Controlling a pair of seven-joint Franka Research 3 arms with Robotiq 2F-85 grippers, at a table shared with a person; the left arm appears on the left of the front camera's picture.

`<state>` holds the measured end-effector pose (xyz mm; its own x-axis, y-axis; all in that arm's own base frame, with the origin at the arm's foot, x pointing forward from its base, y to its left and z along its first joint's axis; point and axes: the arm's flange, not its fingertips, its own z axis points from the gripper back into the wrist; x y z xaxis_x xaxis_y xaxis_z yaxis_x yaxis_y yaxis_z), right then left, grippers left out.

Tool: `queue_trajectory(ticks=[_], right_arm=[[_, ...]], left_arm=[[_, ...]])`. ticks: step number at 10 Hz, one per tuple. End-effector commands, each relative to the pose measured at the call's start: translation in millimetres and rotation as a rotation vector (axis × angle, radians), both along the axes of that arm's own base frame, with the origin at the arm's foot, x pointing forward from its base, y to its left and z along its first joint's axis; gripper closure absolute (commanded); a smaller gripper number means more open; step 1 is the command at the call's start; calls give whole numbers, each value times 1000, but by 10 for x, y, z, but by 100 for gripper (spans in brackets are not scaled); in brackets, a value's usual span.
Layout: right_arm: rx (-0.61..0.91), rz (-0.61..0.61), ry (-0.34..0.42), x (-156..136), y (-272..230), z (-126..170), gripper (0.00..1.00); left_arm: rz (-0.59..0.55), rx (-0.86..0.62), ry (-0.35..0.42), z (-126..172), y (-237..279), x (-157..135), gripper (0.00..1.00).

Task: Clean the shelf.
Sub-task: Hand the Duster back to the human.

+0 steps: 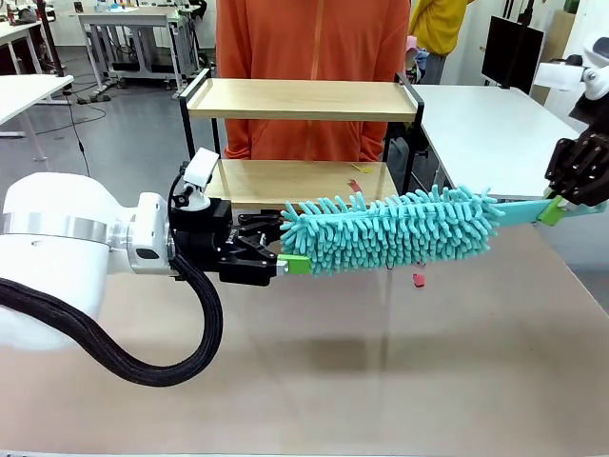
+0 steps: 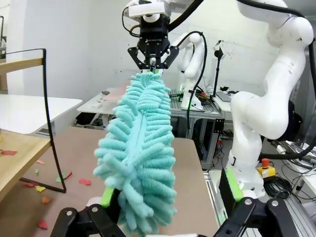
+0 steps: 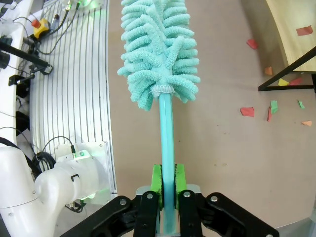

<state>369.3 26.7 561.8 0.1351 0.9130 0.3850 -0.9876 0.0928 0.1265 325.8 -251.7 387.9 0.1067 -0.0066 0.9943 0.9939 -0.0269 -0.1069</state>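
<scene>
The shelf [image 1: 304,98] stands at the table's far middle, two light boards in a black frame, with small paper scraps [image 1: 360,169] on its lower board. A fluffy turquoise duster [image 1: 390,228] hangs level in front of it. My right gripper [image 1: 552,209] is shut on the duster's flat handle [image 3: 167,133], green pads on either side. My left gripper [image 1: 285,259] is open, its jaws wide on either side of the duster's free tip [image 2: 143,197]. The left wrist view has the shelf [image 2: 19,153] at its left edge and the right gripper [image 2: 153,61] far off.
A person in an orange top [image 1: 309,38] stands right behind the shelf. Coloured paper scraps [image 3: 247,111] lie on the brown tabletop near the shelf's foot [image 3: 286,86]. A white table [image 1: 485,129] adjoins at the right.
</scene>
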Motion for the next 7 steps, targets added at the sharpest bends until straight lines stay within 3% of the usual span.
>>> queue_trajectory(ticks=[1, 7], right_arm=[[27, 2, -4, -16, 5, 16, 87], [27, 2, -4, -16, 5, 16, 87]], left_arm=[[-5, -19, -21, -93, -105, -129, 0], [49, 6, -28, -193, -142, 16, 0]])
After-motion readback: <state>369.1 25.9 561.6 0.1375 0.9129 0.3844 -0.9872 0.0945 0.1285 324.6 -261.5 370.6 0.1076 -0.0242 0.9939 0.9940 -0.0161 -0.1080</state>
